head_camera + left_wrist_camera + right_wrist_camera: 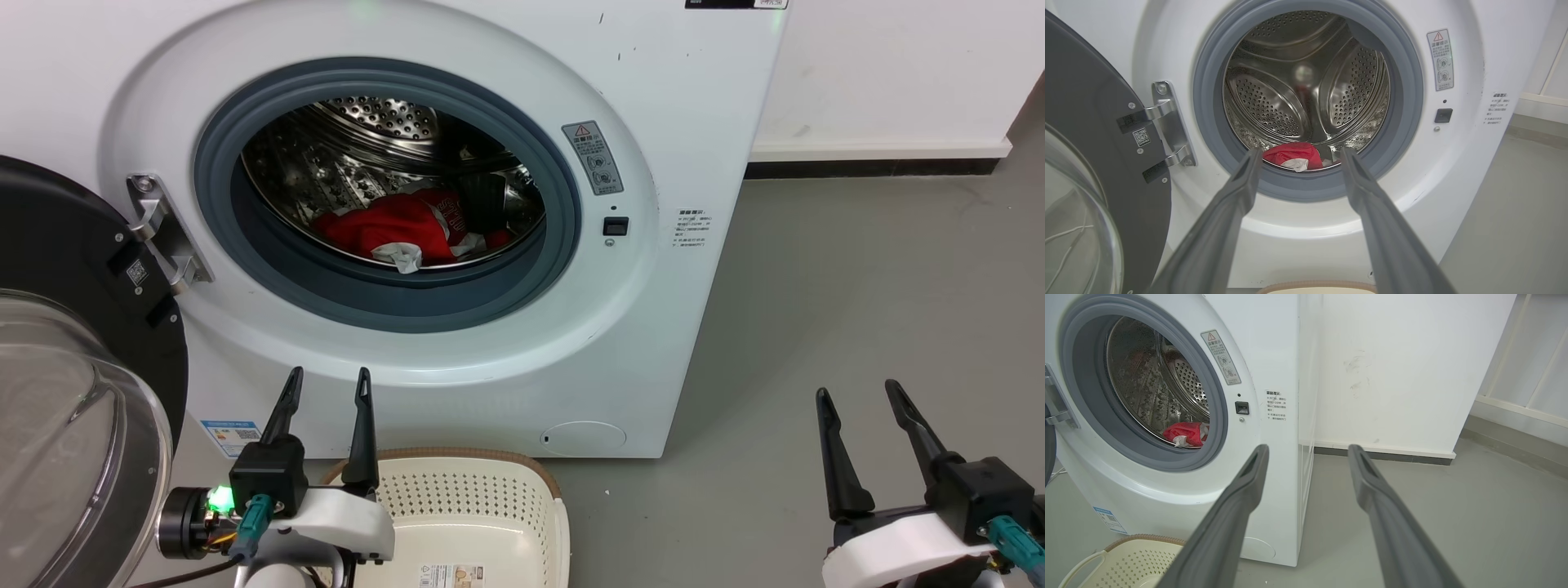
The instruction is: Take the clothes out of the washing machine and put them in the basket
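Washing machine [490,384] filled the upper left, door open. Basket [490,498] sat bottom centre, clothes [392,224] low in the drum. My left gripper [329,374] and right gripper [856,389] were spread wide, holding nothing. First grab, I reckon: left one needed to reach through the porthole.

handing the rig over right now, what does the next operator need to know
Left gripper: open, empty, by the basket left rim, aimed at the drum.
Right gripper: open, empty, over the floor right of the washing machine.
Clothes: red bundle low in the drum; door open.
Basket: on the floor before the machine, no clothes seen in it.
Done: nothing out yet. Left: everything.
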Tool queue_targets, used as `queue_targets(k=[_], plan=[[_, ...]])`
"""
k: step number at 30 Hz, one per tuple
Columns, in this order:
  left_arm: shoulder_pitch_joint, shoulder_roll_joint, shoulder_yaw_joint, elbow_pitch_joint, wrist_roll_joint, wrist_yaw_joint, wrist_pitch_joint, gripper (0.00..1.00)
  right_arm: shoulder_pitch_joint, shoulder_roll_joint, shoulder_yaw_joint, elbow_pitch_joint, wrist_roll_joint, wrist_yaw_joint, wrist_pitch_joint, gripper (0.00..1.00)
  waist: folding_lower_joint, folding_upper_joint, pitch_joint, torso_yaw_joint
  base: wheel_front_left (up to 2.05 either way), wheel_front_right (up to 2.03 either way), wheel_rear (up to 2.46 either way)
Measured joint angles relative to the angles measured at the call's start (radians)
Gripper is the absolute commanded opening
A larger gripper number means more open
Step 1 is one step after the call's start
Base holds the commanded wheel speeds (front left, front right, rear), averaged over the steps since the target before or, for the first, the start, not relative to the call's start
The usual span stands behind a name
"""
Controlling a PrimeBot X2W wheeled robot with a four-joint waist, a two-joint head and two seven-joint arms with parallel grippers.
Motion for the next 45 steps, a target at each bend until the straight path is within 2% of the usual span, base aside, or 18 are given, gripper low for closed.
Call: queue_targets(k=[6, 31, 37, 45], plan=[[0.0, -0.001, 0.0, 0.01, 0.036, 0.004, -0.009, 1.0, 0.001, 0.0, 0.001, -0.001, -0.026, 0.0, -0.008, 1.0, 0.0, 0.0, 0.0, -0.001, 0.0, 0.0, 0.0], [-0.006, -0.007, 0.014, 0.032, 0.043, 0.007, -0.011, 1.0, 0.002, -0.001, -0.002, 0.019, -0.01, 0.0, -0.003, 1.0, 0.0, 0.0, 0.007, -0.006, 0.0, 0.0, 0.0], [-0.023, 0.002, 0.027, 0.041, 0.043, 0.012, -0.012, 1.0, -0.011, -0.001, 0.011, 0.017, -0.01, 0.0, -0.001, 1.0, 0.0, 0.0, 0.027, -0.028, 0.0, 0.0, 0.0], [-0.166, 0.04, 0.072, 0.124, 0.027, 0.02, -0.012, 1.0, -0.058, -0.001, 0.018, 0.008, -0.002, 0.0, -0.009, 1.0, 0.0, 0.0, 0.121, -0.092, 0.0, 0.0, 0.0]])
